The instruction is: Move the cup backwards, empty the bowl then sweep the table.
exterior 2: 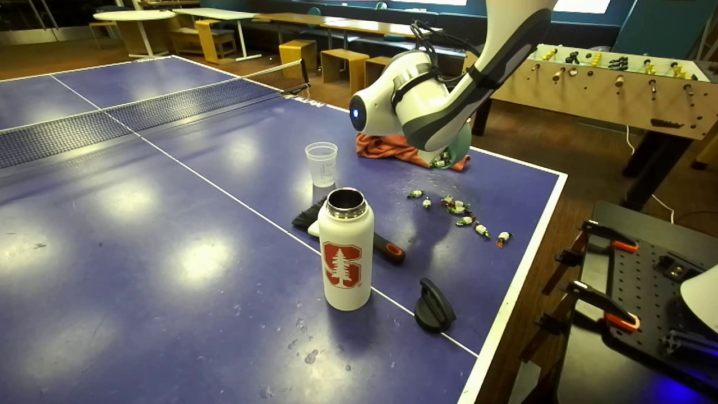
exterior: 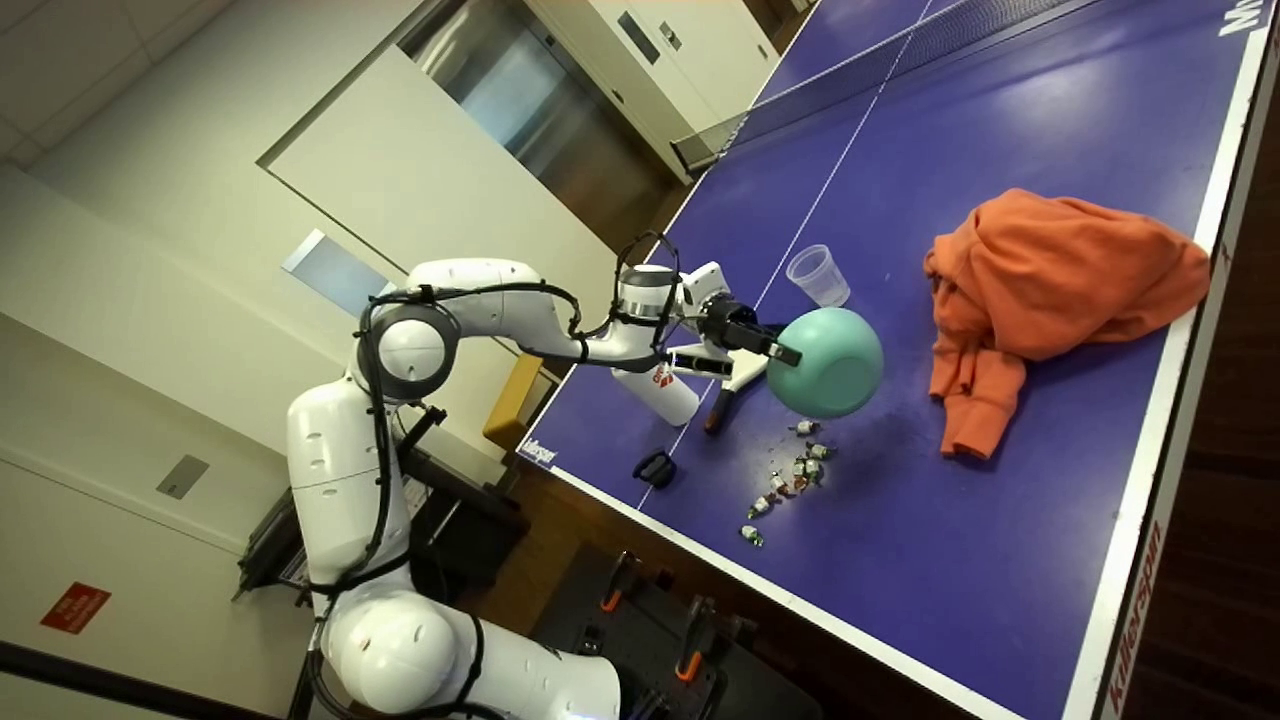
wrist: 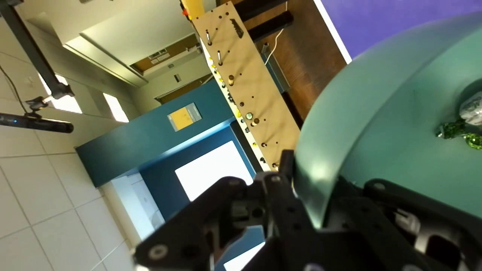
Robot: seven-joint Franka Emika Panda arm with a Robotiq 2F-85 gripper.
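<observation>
My gripper [exterior: 785, 345] is shut on the rim of the teal-green bowl [exterior: 828, 370] and holds it tilted on its side above the table [exterior: 960, 540]. In the wrist view the bowl wall [wrist: 350, 109] runs between the fingers [wrist: 312, 180], and a few wrapped candies [wrist: 472, 109] show inside. In an exterior view the arm hides the gripper and part of the bowl [exterior 2: 461, 143], with candies at its lower side. Several candies [exterior: 800, 470] lie on the table below it, also in an exterior view [exterior 2: 457, 206]. The translucent whitish cup [exterior: 818, 275] stands upright beyond the bowl [exterior 2: 322, 165].
A white-and-dark brush [exterior 2: 387, 248] lies behind an open white bottle [exterior 2: 348, 258]. A black lid [exterior 2: 435, 308] lies near the table edge. An orange cloth [exterior: 1060, 270] lies beyond the bowl. A net [exterior 2: 168, 109] crosses the table farther back.
</observation>
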